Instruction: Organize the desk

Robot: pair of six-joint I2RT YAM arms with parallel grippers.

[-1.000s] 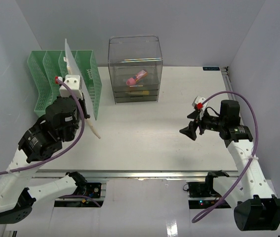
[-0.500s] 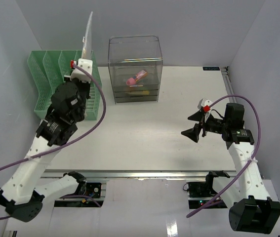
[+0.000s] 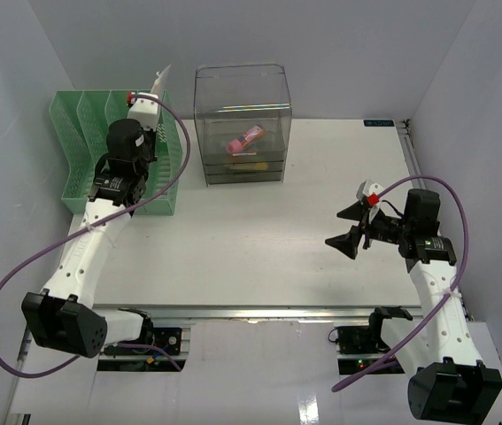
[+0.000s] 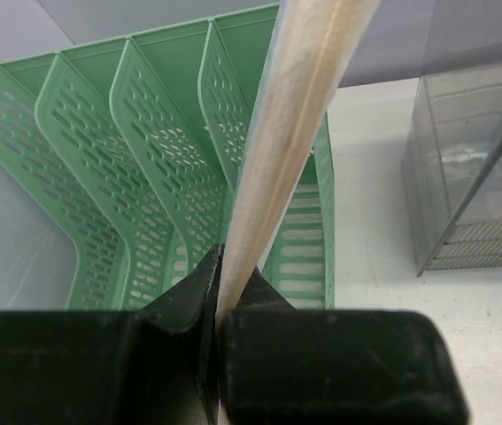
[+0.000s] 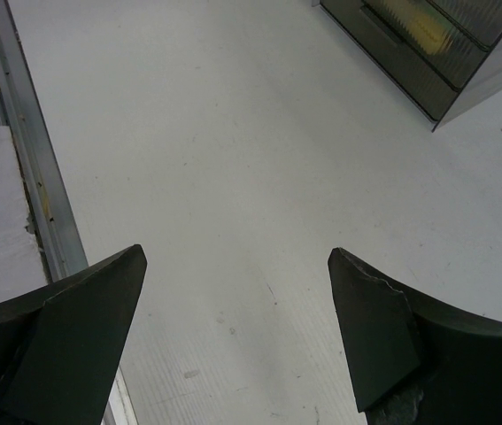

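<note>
The desk (image 3: pixel 259 230) is a white tabletop with a silver rail (image 3: pixel 259 312) along its near edge. My left gripper (image 3: pixel 142 113) is shut on the lower edge of a thin white sheet (image 3: pixel 159 79) and holds it upright over the green file rack (image 3: pixel 78 150) at the back left. In the left wrist view the sheet (image 4: pixel 295 115) rises from between the jaws (image 4: pixel 224 266), over the rack's right-hand slots (image 4: pixel 100 133). My right gripper (image 3: pixel 348 227) is open and empty, above the bare desk on the right (image 5: pixel 237 257).
A clear drawer unit (image 3: pixel 243 124) stands at the back centre with a pink item (image 3: pixel 244 138) inside; it also shows in the left wrist view (image 4: pixel 472 159) and the right wrist view (image 5: pixel 436 44). The rail (image 5: pixel 29 159) runs on the near side of the right gripper.
My left arm has stretched back and carried the sheet from in front of the rack to over its right end. My right gripper has shifted slightly nearer and stayed open.
</note>
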